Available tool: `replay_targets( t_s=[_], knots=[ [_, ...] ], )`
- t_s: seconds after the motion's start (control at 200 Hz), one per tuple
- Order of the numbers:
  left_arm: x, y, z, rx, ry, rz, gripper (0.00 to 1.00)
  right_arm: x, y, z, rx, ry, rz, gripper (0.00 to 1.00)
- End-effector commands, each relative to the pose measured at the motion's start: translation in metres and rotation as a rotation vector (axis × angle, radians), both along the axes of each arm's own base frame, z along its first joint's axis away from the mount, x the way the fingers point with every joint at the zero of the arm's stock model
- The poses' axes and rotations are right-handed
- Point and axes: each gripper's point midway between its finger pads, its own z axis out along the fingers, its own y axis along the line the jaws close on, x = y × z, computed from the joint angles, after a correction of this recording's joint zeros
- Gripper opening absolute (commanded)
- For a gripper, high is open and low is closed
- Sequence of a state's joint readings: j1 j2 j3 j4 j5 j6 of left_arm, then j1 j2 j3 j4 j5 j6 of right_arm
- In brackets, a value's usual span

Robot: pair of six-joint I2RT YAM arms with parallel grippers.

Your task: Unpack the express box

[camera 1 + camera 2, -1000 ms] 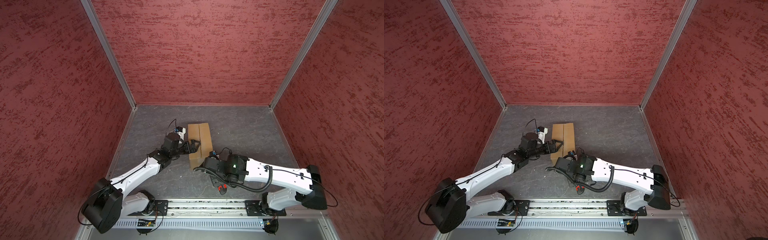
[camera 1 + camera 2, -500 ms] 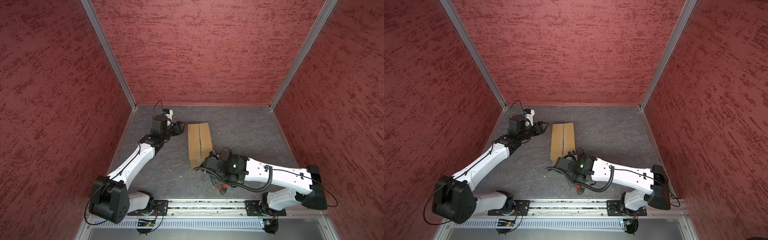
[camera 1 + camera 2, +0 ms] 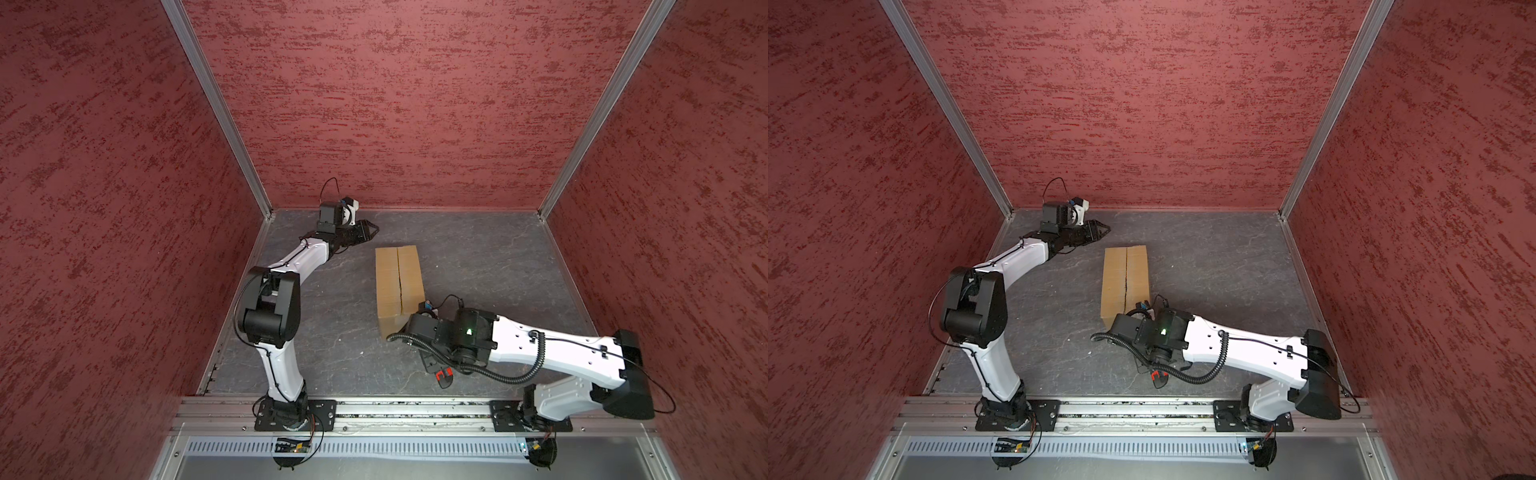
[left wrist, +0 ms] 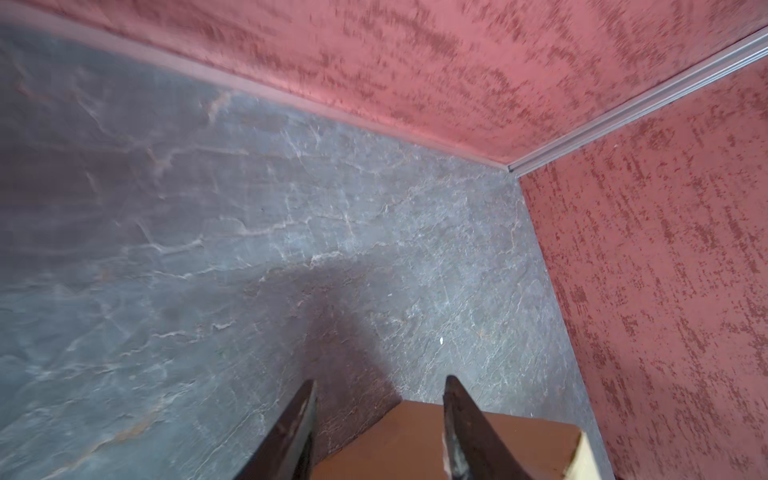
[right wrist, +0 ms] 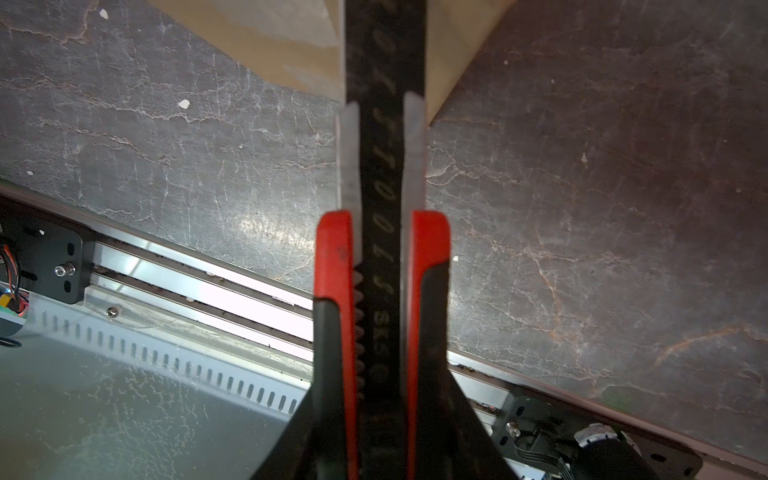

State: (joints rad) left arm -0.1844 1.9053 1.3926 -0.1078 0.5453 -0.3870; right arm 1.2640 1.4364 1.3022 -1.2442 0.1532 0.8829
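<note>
The right tool [image 3: 434,365] is clamped on the knife [image 5: 384,166], low over the surface [image 3: 332,332], the blade reaching to the near end of the box [image 3: 399,286]; the left tool [image 3: 365,230] hangs part-spread and empty near the back left corner, apart from the box. The box lies mid-surface, flaps down, its centre seam showing in both top views.

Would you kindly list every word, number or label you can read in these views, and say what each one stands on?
"TOOLS": on the black blade of the knife, right wrist view.
"SK5": same blade, nearer the handle end.
Other letters on that blade: too blurred to read.
Box: plain, no print visible.
</note>
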Motion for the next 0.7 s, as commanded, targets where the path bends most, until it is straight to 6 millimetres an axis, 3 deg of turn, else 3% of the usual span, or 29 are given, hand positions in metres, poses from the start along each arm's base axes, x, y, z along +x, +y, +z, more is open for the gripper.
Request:
replay_targets(
  t_s=[0.0,0.185,0.696],
  knots=[
    [-0.002,-0.017,0.013,-0.040,-0.024,-0.074,0.49,0.007,0.001,0.006,0.041,-0.028,-0.034,0.02],
    [-0.010,-0.030,0.007,-0.042,-0.017,-0.102,0.48,0.007,0.000,0.007,0.044,-0.029,-0.038,0.02],
    [-0.036,-0.035,-0.004,-0.084,0.004,-0.124,0.44,0.009,-0.008,0.008,0.013,-0.038,-0.063,0.02]
  ],
)
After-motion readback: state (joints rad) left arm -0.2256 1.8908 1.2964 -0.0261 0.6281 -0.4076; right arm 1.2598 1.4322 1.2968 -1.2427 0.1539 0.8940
